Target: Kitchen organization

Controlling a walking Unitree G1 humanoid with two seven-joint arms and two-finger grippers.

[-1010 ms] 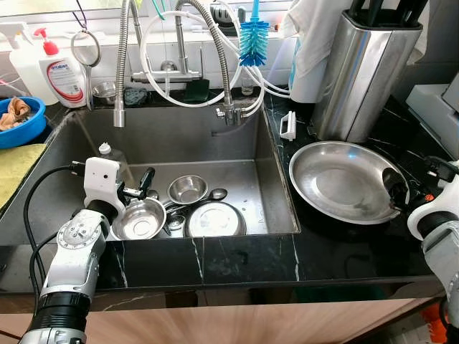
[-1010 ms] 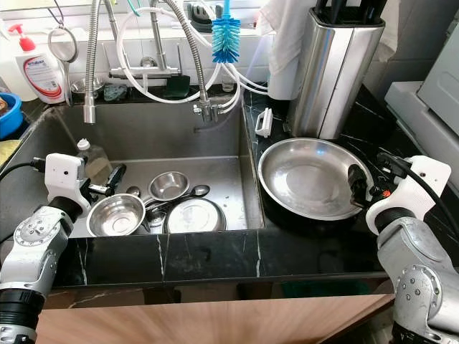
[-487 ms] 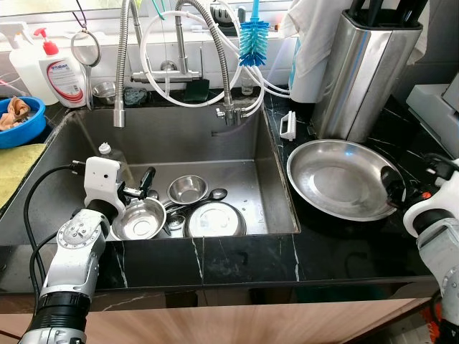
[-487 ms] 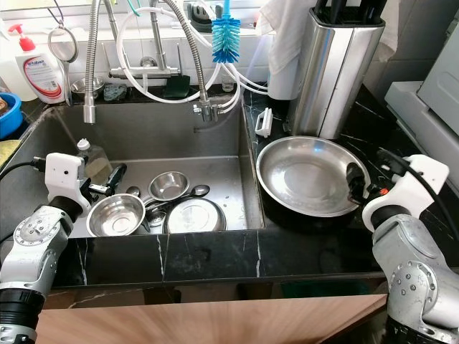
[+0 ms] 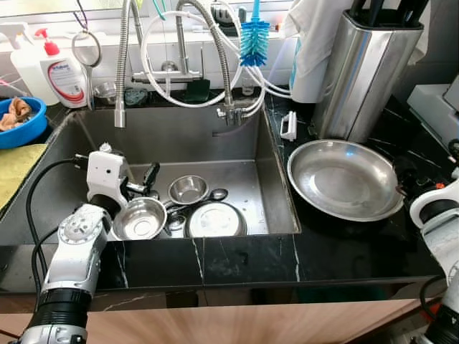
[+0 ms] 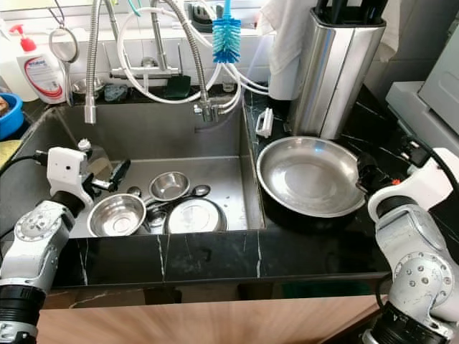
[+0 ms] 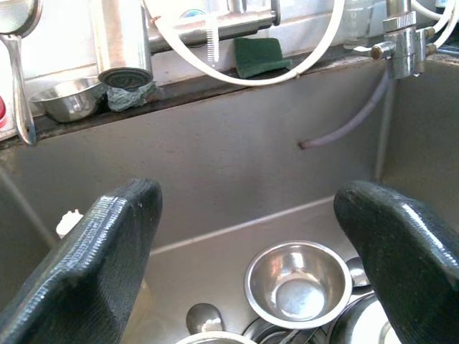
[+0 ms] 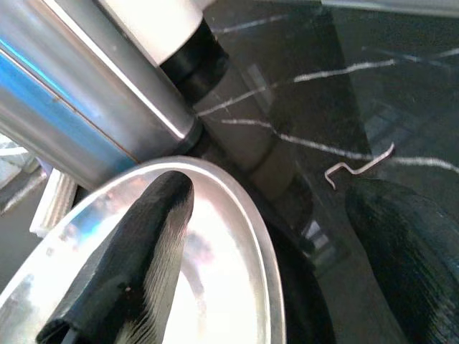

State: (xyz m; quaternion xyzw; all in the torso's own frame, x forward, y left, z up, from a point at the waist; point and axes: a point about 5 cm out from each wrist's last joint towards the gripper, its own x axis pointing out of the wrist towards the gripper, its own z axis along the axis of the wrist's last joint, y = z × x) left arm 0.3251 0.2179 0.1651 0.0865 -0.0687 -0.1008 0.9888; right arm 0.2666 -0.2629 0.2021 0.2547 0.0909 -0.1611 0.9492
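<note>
A wide steel plate (image 5: 344, 179) lies on the black counter to the right of the sink (image 5: 179, 136). My right gripper (image 6: 364, 175) is open at the plate's right edge; in the right wrist view one finger (image 8: 136, 265) hangs over the plate and the other over the counter, with the rim between them. Down in the sink are a medium steel bowl (image 5: 140, 218), a small steel bowl (image 5: 188, 189), a round steel dish (image 5: 215, 218) and some spoons. My left gripper (image 5: 149, 179) is open just above the medium bowl, holding nothing.
A tall steel canister (image 5: 366, 72) and a white cloth (image 5: 315, 43) stand behind the plate. A faucet hose (image 5: 120, 72), a blue brush (image 5: 253, 39) and a soap bottle (image 5: 63, 75) line the sink's back. A blue bowl (image 5: 18, 122) sits at the left.
My right gripper has drawn back to the right, off the plate's inside to its rim. The plate has settled flat on the counter. The left gripper has risen slightly.
</note>
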